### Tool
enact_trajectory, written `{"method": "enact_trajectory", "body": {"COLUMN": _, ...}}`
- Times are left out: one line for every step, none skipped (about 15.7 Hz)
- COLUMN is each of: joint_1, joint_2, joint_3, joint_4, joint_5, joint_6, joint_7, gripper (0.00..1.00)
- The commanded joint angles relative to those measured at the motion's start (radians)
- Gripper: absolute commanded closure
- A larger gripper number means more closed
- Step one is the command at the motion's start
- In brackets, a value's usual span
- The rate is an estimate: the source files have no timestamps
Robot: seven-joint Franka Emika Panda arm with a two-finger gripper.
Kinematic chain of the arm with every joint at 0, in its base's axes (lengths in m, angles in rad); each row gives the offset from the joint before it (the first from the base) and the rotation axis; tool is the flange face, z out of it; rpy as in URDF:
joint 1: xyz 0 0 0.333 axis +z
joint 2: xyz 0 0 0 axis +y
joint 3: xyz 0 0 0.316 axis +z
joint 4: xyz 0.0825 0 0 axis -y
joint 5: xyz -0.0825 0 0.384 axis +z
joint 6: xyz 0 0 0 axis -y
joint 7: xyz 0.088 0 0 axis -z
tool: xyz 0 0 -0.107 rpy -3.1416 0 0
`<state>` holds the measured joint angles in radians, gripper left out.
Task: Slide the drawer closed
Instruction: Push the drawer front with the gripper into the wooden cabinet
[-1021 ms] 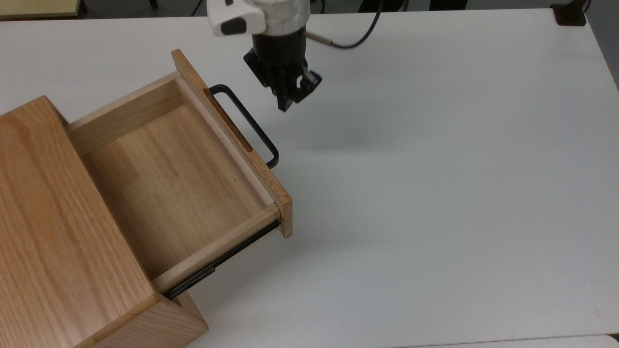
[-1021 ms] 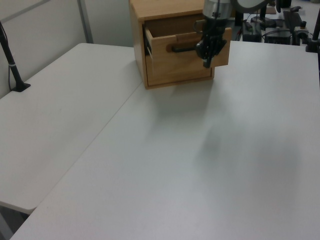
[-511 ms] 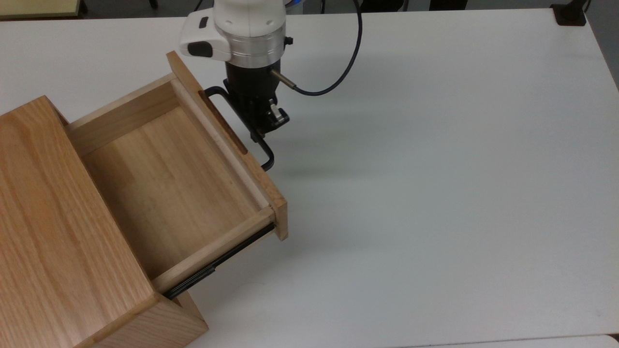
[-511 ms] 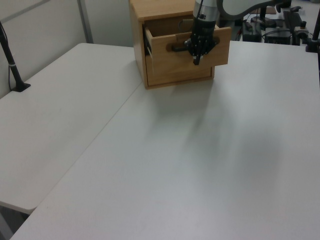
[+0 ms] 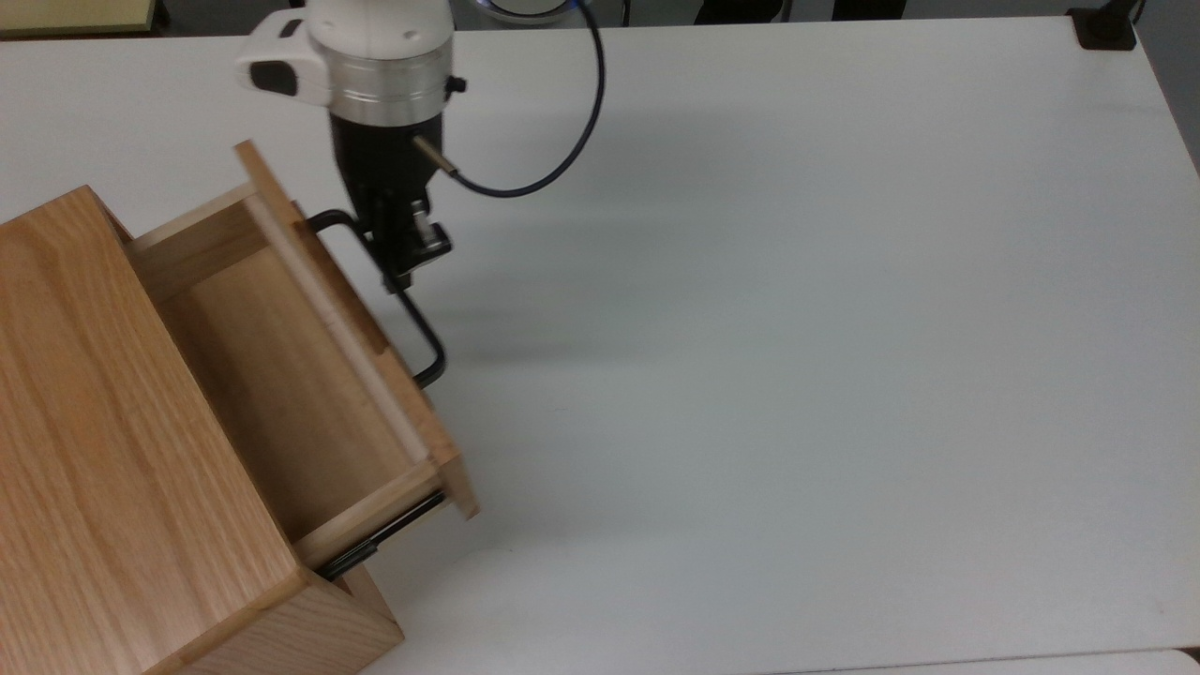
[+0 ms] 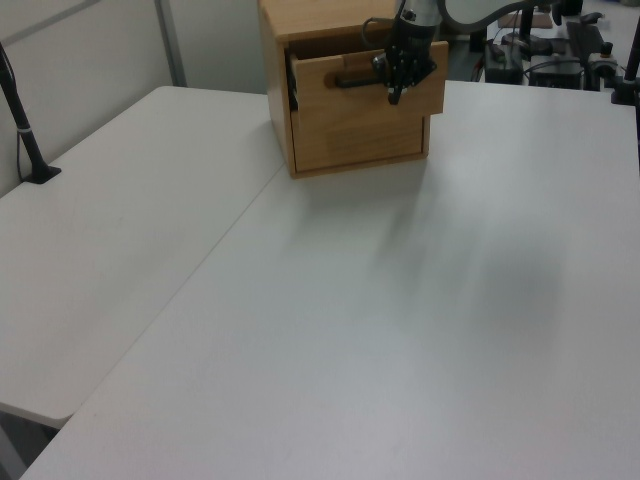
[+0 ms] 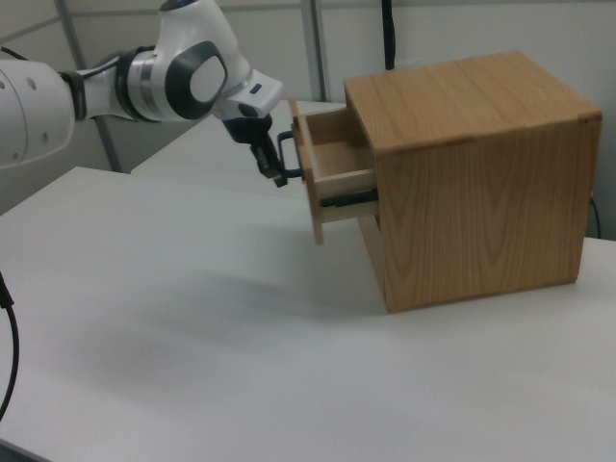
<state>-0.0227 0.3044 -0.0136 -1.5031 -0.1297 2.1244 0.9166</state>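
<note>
The light wooden drawer (image 5: 281, 375) stands partly out of its cabinet (image 5: 94, 422). Its flat front panel (image 5: 361, 328) carries a black U-shaped handle (image 5: 424, 337). My gripper (image 5: 405, 272) is shut, and its tips touch the handle bar from the table side. In the left view the gripper (image 6: 394, 96) hangs in front of the drawer front (image 6: 365, 100). In the right view the gripper (image 7: 275, 177) meets the handle (image 7: 286, 154) on the drawer's (image 7: 337, 164) left, and a black side rail (image 7: 348, 200) shows under the box.
The white table (image 5: 797, 328) stretches wide to the top view's right of the cabinet. A black cable (image 5: 553, 159) loops from my wrist. A black clamp (image 5: 1106, 28) sits at the table's far corner, and a black post (image 6: 25, 130) stands at the left view's left.
My gripper moved toward the top view's left, reached the handle and stayed against it. The drawer slid some way into the cabinet.
</note>
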Motion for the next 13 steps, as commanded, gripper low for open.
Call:
{"method": "enact_trajectory", "body": {"joint_1": -0.017, "joint_2": 0.036, "joint_3": -0.037, "joint_4": 0.014, "joint_5": -0.031, "joint_6": 0.116, "joint_7": 0.019, "gripper": 1.0}}
{"method": "enact_trajectory", "body": {"joint_1": -0.028, "joint_2": 0.041, "joint_3": -0.037, "joint_4": 0.014, "joint_5": -0.034, "joint_6": 0.15, "joint_7": 0.019, "gripper": 1.0}}
{"method": "enact_trajectory", "body": {"joint_1": -0.034, "joint_2": 0.047, "joint_3": -0.038, "joint_4": 0.014, "joint_5": -0.044, "joint_6": 0.187, "joint_7": 0.019, "gripper": 1.0}}
{"method": "enact_trajectory", "body": {"joint_1": -0.039, "joint_2": 0.048, "joint_3": -0.04, "joint_4": 0.015, "joint_5": -0.054, "joint_6": 0.218, "joint_7": 0.019, "gripper": 1.0}}
{"method": "enact_trajectory", "body": {"joint_1": -0.048, "joint_2": 0.05, "joint_3": -0.04, "joint_4": 0.017, "joint_5": -0.07, "joint_6": 0.239, "joint_7": 0.018, "gripper": 1.0}}
{"method": "enact_trajectory", "body": {"joint_1": -0.059, "joint_2": 0.055, "joint_3": -0.039, "joint_4": 0.018, "joint_5": -0.089, "joint_6": 0.255, "joint_7": 0.019, "gripper": 1.0}}
{"method": "enact_trajectory", "body": {"joint_1": -0.063, "joint_2": 0.062, "joint_3": -0.04, "joint_4": 0.02, "joint_5": -0.102, "joint_6": 0.272, "joint_7": 0.019, "gripper": 1.0}}
{"method": "enact_trajectory", "body": {"joint_1": -0.069, "joint_2": 0.067, "joint_3": -0.04, "joint_4": 0.02, "joint_5": -0.103, "joint_6": 0.288, "joint_7": 0.019, "gripper": 1.0}}
{"method": "enact_trajectory", "body": {"joint_1": -0.071, "joint_2": 0.068, "joint_3": -0.04, "joint_4": 0.02, "joint_5": -0.105, "joint_6": 0.304, "joint_7": 0.019, "gripper": 1.0}}
{"method": "enact_trajectory", "body": {"joint_1": -0.074, "joint_2": 0.068, "joint_3": -0.04, "joint_4": 0.02, "joint_5": -0.107, "joint_6": 0.31, "joint_7": 0.019, "gripper": 1.0}}
{"method": "enact_trajectory", "body": {"joint_1": -0.082, "joint_2": 0.07, "joint_3": -0.04, "joint_4": 0.02, "joint_5": -0.114, "joint_6": 0.312, "joint_7": 0.019, "gripper": 1.0}}
{"method": "enact_trajectory", "body": {"joint_1": -0.082, "joint_2": 0.07, "joint_3": -0.04, "joint_4": 0.02, "joint_5": -0.117, "joint_6": 0.315, "joint_7": 0.021, "gripper": 1.0}}
{"method": "enact_trajectory", "body": {"joint_1": -0.083, "joint_2": 0.07, "joint_3": -0.04, "joint_4": 0.02, "joint_5": -0.117, "joint_6": 0.325, "joint_7": 0.021, "gripper": 1.0}}
